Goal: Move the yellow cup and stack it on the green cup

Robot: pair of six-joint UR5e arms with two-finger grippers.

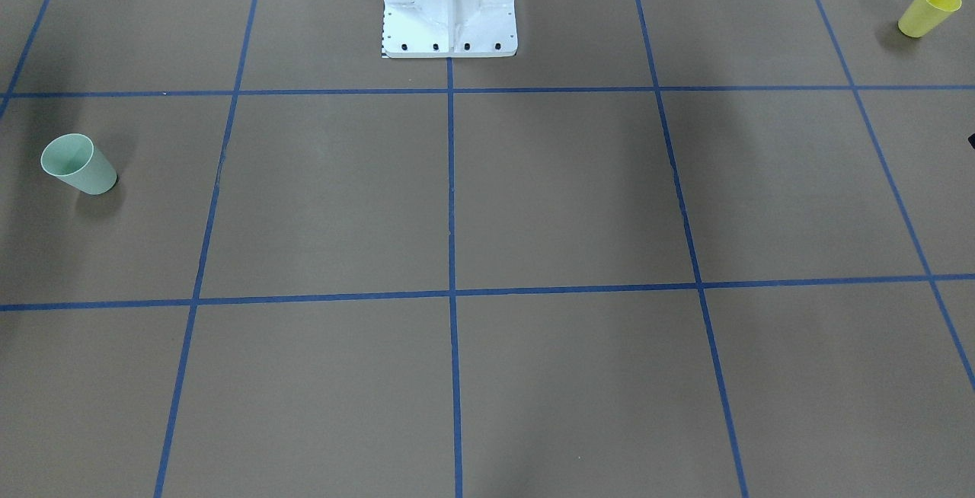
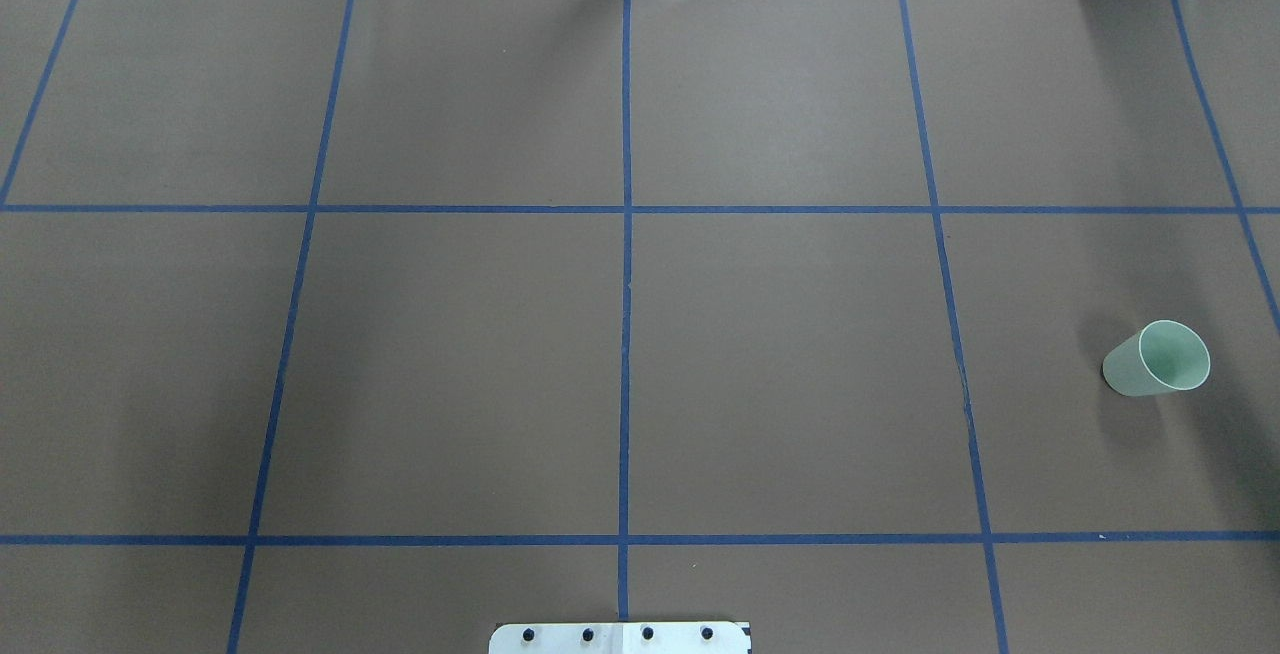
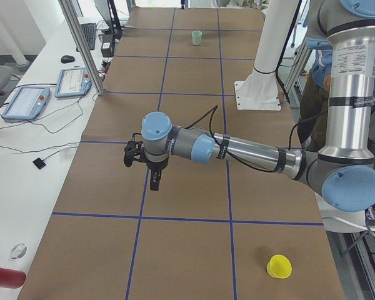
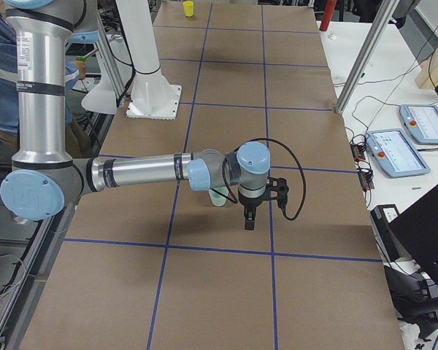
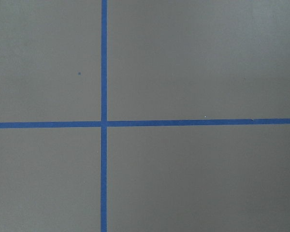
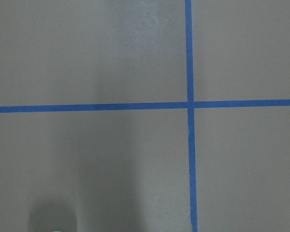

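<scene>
Yellow cup (image 1: pixel 929 11) upright on bench (image 1: pixel 571 193), green cup (image 1: pixel 78 165) well apart, left gripper (image 3: pixel 154 186) and right gripper (image 4: pixel 248 223) apparently hovering, jaws' state cannot tell

Upright yellow cup (image 1: pixel 928 11), green cup (image 1: pixel 78 165), well apart.

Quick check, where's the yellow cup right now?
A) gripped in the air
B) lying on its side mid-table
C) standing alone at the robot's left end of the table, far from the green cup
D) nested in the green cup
C: the yellow cup stands by itself on the table at the robot's left end, and the green cup stands empty at the opposite end.
</scene>
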